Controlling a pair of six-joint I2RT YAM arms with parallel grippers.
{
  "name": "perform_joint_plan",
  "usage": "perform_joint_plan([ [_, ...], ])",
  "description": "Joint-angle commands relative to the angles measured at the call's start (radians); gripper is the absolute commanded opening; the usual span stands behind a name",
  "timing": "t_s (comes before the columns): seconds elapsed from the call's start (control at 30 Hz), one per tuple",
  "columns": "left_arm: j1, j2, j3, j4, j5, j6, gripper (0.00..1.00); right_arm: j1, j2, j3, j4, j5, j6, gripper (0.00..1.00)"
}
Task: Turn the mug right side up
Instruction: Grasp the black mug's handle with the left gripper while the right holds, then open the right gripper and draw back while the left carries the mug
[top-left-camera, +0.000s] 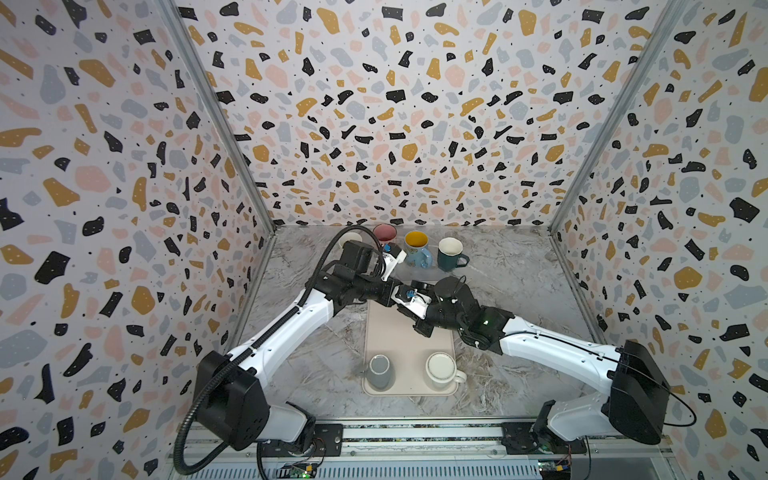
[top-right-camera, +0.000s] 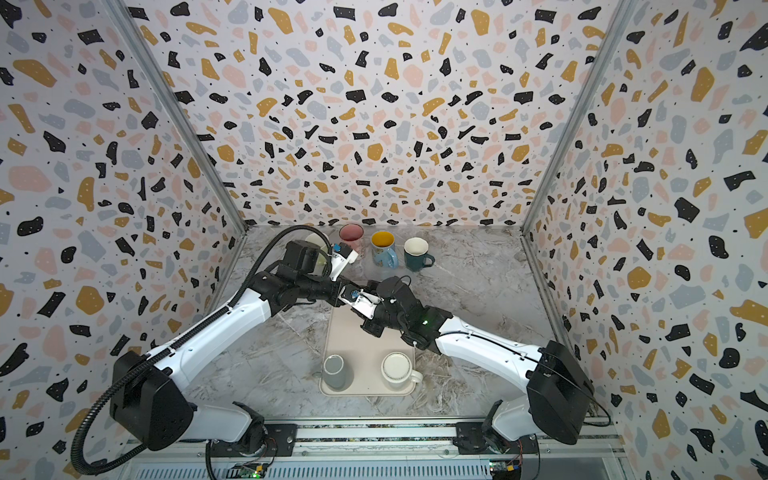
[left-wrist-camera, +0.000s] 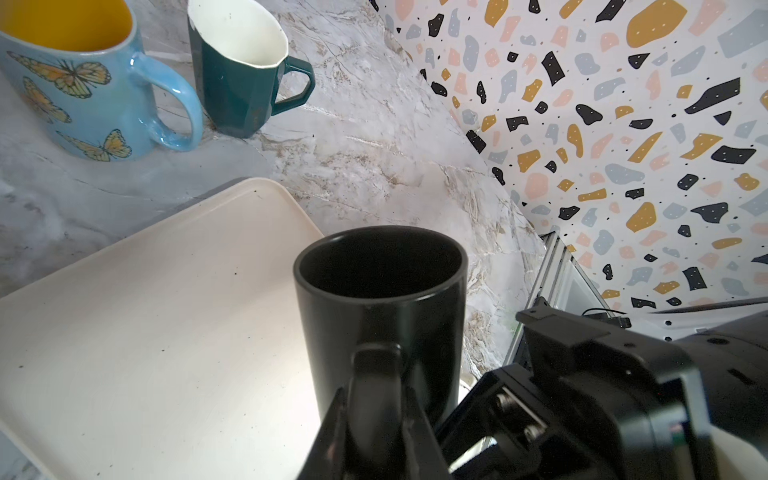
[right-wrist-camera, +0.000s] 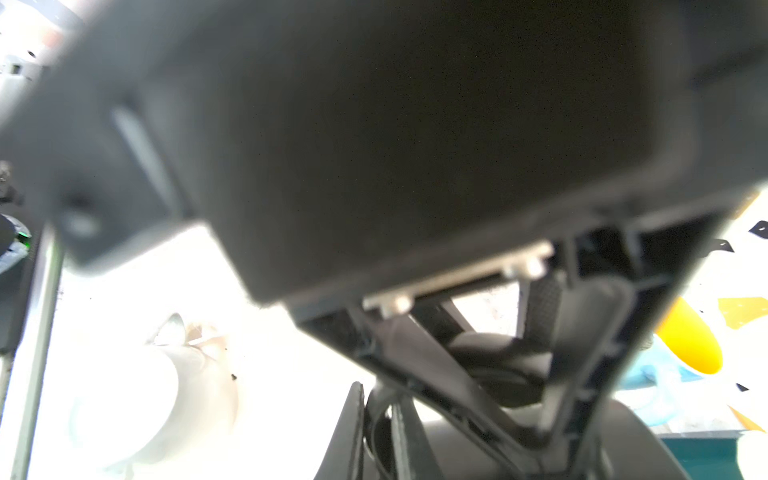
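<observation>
A black mug (left-wrist-camera: 382, 291) hangs over the far end of the cream tray (left-wrist-camera: 145, 332), its open mouth showing and turned up and away from the left wrist camera. My left gripper (left-wrist-camera: 376, 399) is shut on its handle (left-wrist-camera: 376, 370). My right gripper (right-wrist-camera: 380, 428) meets it from the other side, its jaws pinched on a thin dark part of the mug. In both top views the two grippers (top-left-camera: 401, 293) (top-right-camera: 353, 296) touch above the tray's far edge. They hide nearly all of the mug there.
A grey mug (top-left-camera: 380, 370) and a cream mug (top-left-camera: 441, 368) stand upside down on the tray's near end (top-left-camera: 409, 390). Upright along the back are a pink mug (top-left-camera: 384, 233), a blue butterfly mug (top-left-camera: 417, 249) and a dark green mug (top-left-camera: 450, 253). Patterned walls enclose three sides.
</observation>
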Motion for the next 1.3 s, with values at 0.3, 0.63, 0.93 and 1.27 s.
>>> perform_joint_plan([
  [0.3,-0.002,-0.001,0.019,0.031,-0.031,0.005,0.0,0.005,-0.043,0.053,0.086,0.033,-0.026,0.0],
  [0.63,-0.002,-0.023,0.022,0.14,-0.056,-0.06,0.0,0.004,-0.074,0.033,0.067,0.036,-0.03,0.23],
  [0.93,0.004,-0.002,0.052,0.168,-0.166,-0.081,0.0,0.005,-0.124,0.01,0.003,0.051,-0.01,0.34],
  [1.27,0.139,-0.047,-0.083,0.327,-0.397,-0.099,0.0,0.003,-0.26,-0.057,-0.016,0.141,0.017,0.34],
])
